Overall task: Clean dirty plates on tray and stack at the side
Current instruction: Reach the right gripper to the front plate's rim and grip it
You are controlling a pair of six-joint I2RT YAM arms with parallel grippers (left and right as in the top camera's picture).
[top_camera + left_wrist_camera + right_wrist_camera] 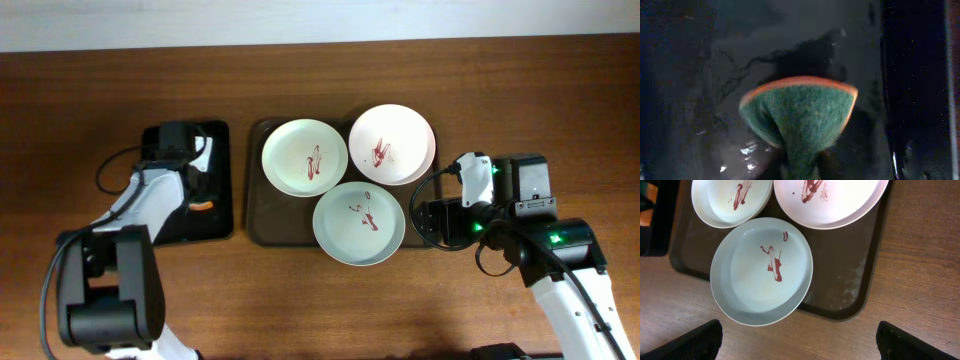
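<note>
Three white plates with dark-red smears lie on the brown tray (262, 228): one at the back left (305, 157), one at the back right (392, 144), one at the front (358, 222). The front plate (761, 270) overhangs the tray's (860, 290) near rim. My right gripper (800, 340) hovers open above the table just to the right of that plate, its fingers (700, 340) wide apart with nothing between them. My left gripper (197, 196) is down over the black tray, shut on a green sponge (800, 120) with an orange edge, which is pinched into a fan.
The small glossy black tray (218, 215) sits left of the brown tray, and its wet surface (700, 75) fills the left wrist view. Bare wooden table (300, 310) surrounds both trays. A black cable (108, 175) loops beside the left arm.
</note>
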